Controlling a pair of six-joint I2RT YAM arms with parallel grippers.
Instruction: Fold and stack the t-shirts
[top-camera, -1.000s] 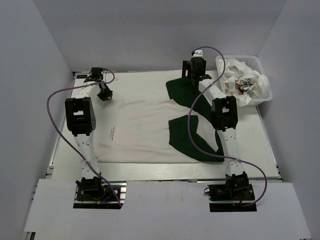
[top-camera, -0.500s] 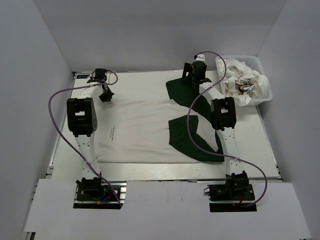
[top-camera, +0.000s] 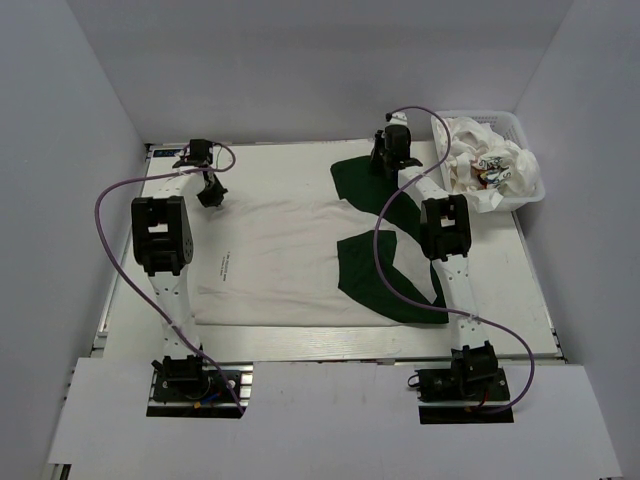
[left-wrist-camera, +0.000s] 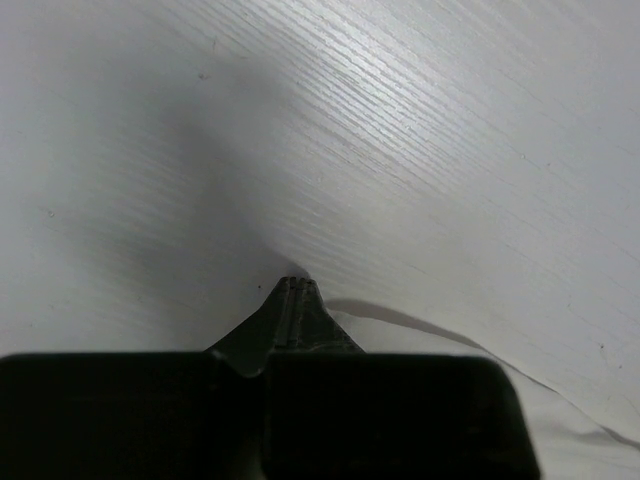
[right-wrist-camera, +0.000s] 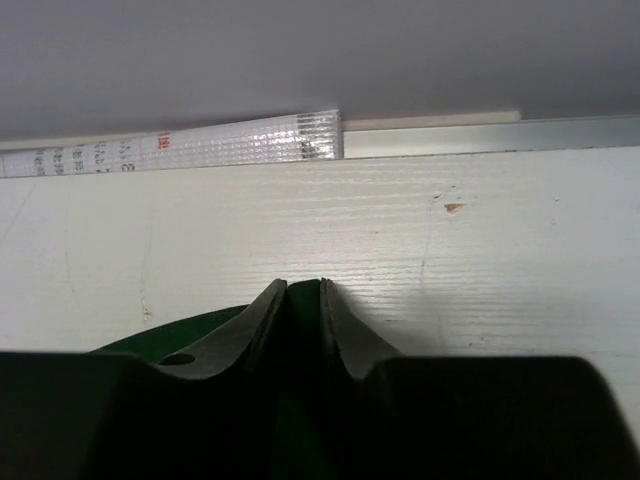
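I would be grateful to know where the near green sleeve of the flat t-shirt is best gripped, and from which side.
Probably the near sleeve at its free right edge, coming in low from the table side: the t-shirt lies flat, so only an edge lets a finger slip under.

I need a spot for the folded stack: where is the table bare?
Bare: the table strip right of the spread shirt, below the basket; also the far strip beyond the shirt, between the left tool and right tool. Crowded: the centre under the shirt, and the basket corner.
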